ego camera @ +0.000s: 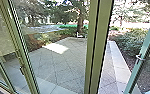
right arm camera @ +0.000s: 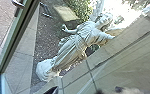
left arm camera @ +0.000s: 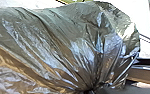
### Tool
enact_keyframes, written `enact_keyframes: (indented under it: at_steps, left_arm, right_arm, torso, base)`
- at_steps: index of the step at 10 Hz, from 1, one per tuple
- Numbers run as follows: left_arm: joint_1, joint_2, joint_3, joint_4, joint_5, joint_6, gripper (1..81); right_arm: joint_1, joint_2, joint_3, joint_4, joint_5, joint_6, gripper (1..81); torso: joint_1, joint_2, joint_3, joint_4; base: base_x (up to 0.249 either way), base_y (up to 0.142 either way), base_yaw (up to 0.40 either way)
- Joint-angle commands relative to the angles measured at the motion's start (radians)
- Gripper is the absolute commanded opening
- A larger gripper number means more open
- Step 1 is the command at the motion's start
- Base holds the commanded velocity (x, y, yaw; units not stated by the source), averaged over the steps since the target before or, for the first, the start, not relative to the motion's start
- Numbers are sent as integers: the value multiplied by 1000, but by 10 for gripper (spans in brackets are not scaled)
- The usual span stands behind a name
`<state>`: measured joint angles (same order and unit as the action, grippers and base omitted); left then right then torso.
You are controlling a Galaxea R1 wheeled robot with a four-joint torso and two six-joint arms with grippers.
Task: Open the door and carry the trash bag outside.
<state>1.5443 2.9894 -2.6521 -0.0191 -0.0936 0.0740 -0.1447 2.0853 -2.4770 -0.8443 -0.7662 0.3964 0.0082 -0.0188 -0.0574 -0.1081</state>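
While paving is seen past green posts at mid-frame, a bag is bunched, left wrist view. The left hand appears to hold the bag; the right hand's state can't be told.

Glossy, crinkled plastic trash bag.

I have a gray patio ahead, a bright patch of sun on it. Beyond the patio's far edge I see a tree; near that edge sits a small white thing, too blurred for me to name. A pale ledge runs along the patio's right side, with a bush past it. My right wrist view gives me a pale robed statue beside paving.
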Motion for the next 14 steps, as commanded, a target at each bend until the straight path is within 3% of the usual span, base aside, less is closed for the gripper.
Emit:
enact_keyframes:
  at_steps: [1,4,6,7,9,11,14]
  left_arm:
    - [-37,-2,6,-2,54,1,10]
    - [-36,-10,4,-1,52,3,10]
    - [-39,-9,6,5,46,1,10]
    - [-39,-7,6,8,46,3,10]
    - [-40,-10,4,10,46,3,10]
    - [-40,-10,4,10,45,6,10]
    - [-42,-10,1,10,41,7,10]
  right_arm:
    - [201,80,-88,341,-185,-40,811]
    - [136,64,-86,730,-318,-62,811]
    - [-73,58,-66,1020,-366,-152,811]
    - [-198,87,-69,1103,-338,-181,811]
    - [-408,133,-62,1182,-216,-217,811]
    - [-568,196,-60,1257,-136,-309,811]
    - [-760,310,-51,1291,-19,-424,811]
  torso:
    - [0,0,0,0]
    - [1,0,0,0]
    - [1,0,0,0]
    - [1,0,0,0]
    - [1,0,0,0]
    - [1,0,0,0]
    - [1,0,0,0]
  base:
    - [0,0,0]
    - [0,0,0]
    - [0,0,0]
    - [0,0,0]
    - [0,0,0]
    - [0,0,0]
    - [0,0,0]
